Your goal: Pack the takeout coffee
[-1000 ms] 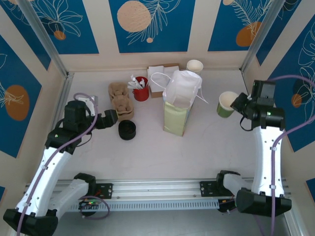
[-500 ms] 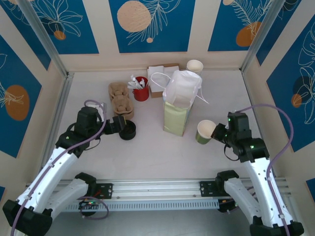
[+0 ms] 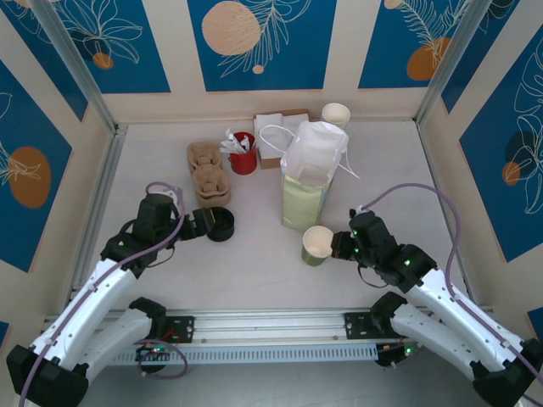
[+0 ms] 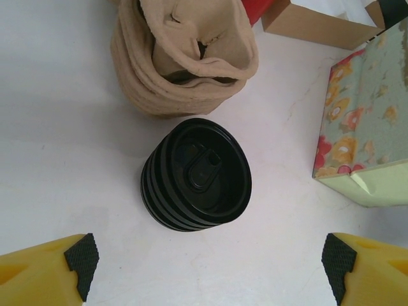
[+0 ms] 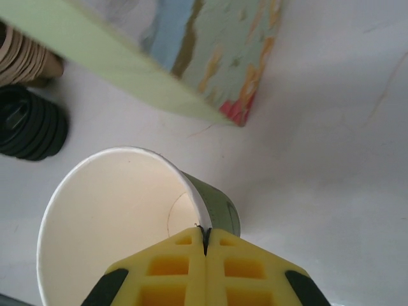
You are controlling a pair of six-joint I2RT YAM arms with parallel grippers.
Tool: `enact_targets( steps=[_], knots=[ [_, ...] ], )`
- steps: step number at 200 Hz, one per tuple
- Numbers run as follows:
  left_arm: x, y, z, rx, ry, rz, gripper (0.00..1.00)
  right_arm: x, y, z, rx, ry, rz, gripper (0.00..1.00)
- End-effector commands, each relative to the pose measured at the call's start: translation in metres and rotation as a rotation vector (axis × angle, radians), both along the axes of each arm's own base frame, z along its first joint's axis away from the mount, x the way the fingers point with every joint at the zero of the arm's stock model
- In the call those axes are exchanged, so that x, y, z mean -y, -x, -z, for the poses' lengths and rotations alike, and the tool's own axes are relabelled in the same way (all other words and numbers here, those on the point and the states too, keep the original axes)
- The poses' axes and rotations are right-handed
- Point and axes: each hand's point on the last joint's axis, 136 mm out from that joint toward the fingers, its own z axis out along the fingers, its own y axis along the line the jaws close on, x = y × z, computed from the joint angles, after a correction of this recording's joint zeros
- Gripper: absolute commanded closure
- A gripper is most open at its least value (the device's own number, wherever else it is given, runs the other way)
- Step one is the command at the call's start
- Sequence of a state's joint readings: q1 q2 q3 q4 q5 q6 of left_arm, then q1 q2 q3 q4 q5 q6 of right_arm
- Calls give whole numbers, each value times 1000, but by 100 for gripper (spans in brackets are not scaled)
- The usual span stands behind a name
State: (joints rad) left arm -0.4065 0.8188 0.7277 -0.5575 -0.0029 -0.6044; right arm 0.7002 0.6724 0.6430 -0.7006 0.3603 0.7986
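one lidless green cup point(image 3: 318, 244), cream inside, rim pinched by right gripper point(image 5: 205, 242).

1 paper cup point(image 3: 317, 245), green outside and cream inside, roughly upright with its open mouth upward, just in front of the tall paper bag point(image 3: 304, 203).

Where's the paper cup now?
In the top view, the paper cup is right of centre, just in front of the gift bag, its rim pinched by the right gripper.
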Motion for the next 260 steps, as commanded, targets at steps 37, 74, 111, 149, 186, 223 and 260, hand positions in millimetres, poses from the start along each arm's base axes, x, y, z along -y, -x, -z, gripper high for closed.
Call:
enact_targets(
  steps=[37,74,111,149,186,223,260],
  knots=[
    [3,-7,16,-33,8,-34,10,-35,-1,-10,100,-49,-43,100],
    [4,-11,27,-68,-14,-36,13,-56,-3,-7,97,-42,-77,100],
    [3,-16,33,-95,-47,-36,17,-75,-1,-1,70,-20,-115,100],
    [3,-21,40,-125,-80,-35,21,-84,-4,0,70,-29,-114,100],
    [8,-24,44,-133,-73,-23,23,-92,-9,1,75,-25,-112,100],
    [12,-28,46,-141,-75,-13,25,-98,-17,3,82,-4,-100,100],
    [13,-32,47,-145,-89,-14,26,-108,-26,4,91,13,-102,100]
  ],
)
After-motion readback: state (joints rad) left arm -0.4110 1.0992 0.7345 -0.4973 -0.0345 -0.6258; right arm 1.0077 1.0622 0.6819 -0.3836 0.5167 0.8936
